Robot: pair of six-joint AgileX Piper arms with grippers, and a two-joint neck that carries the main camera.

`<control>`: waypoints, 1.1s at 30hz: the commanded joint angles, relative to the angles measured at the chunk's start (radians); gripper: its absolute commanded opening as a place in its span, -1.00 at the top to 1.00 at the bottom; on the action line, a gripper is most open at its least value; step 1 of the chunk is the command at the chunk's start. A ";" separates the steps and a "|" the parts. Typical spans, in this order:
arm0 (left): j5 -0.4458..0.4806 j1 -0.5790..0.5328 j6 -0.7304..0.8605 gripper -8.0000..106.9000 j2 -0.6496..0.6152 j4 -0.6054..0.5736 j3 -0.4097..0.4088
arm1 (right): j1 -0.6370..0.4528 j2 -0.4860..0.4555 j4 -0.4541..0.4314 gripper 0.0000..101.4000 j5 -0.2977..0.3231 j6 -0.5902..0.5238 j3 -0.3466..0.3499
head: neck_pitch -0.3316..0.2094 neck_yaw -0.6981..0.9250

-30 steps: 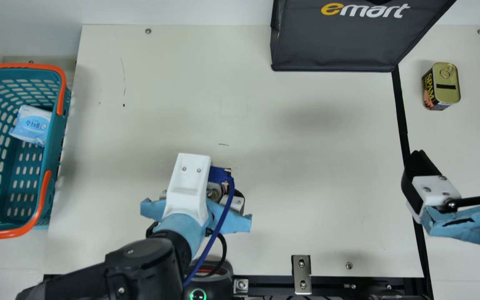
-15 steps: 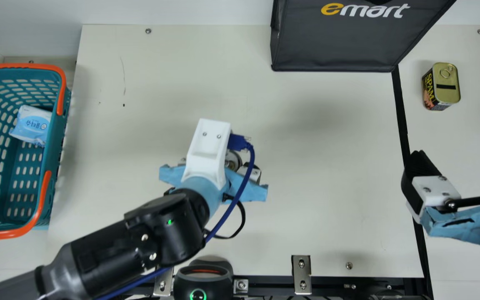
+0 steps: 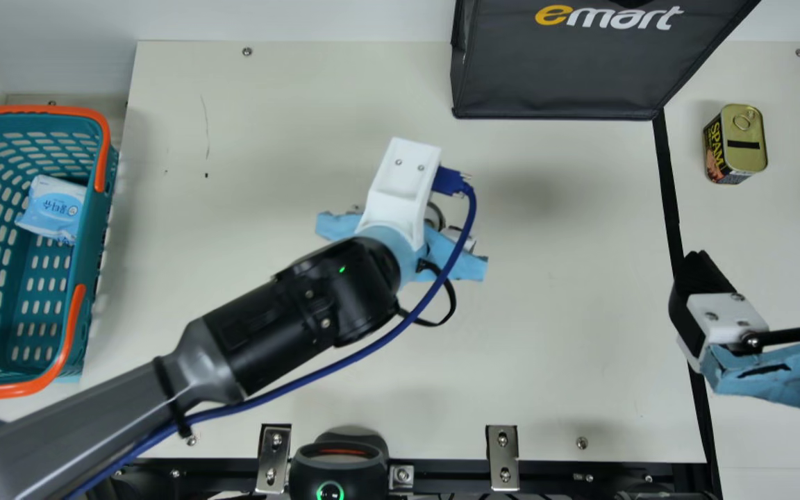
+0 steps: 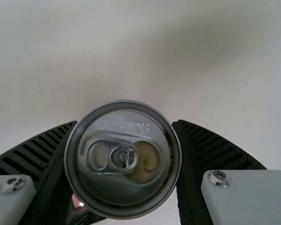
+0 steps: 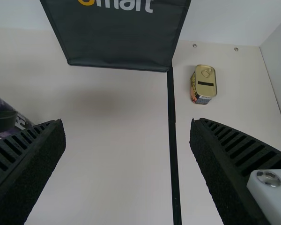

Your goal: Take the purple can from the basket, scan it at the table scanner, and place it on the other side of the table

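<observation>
Can [image 4: 107, 190] clasped, left end effector [image 3: 436, 246] has moved away from scanner [image 3: 362, 476].

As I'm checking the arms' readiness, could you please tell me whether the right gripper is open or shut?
Open: the right gripper has its fingers spread wide apart.

- Left arm [image 3: 303, 312]: black joint housing, grey tapering link [image 3: 115, 410], small green light [image 3: 342, 269].
- White bracket [image 3: 398, 191]: two screws [image 3: 398, 162]; pale-blue covering [image 3: 468, 266] on both sides.
- Thick blue cable [image 3: 372, 348], blue plug [image 3: 447, 180], thin black cable loop [image 3: 444, 321].
- Right arm: pale-blue casing [image 3: 740, 378], black mark [image 3: 764, 370], black rod [image 3: 792, 337], white block [image 3: 726, 314] with screws.
- Fingers [image 4: 37, 149], both wrist views: black, ribbed.
</observation>
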 commanded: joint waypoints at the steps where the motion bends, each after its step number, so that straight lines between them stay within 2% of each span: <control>1: -0.002 0.003 0.017 1.00 0.028 -0.007 -0.035 | 0.000 0.000 0.000 -0.87 0.000 0.000 0.000 | -0.030 0.000; 14: 0.024 0.014 0.114 1.00 0.142 -0.048 -0.156 | 0.000 0.000 0.000 -0.87 0.000 0.000 0.000 | -0.030 0.000; 33: 0.049 0.033 0.158 -0.10 0.176 -0.065 -0.206 | 0.000 0.000 0.000 -0.87 0.000 0.000 0.000 | -0.030 0.000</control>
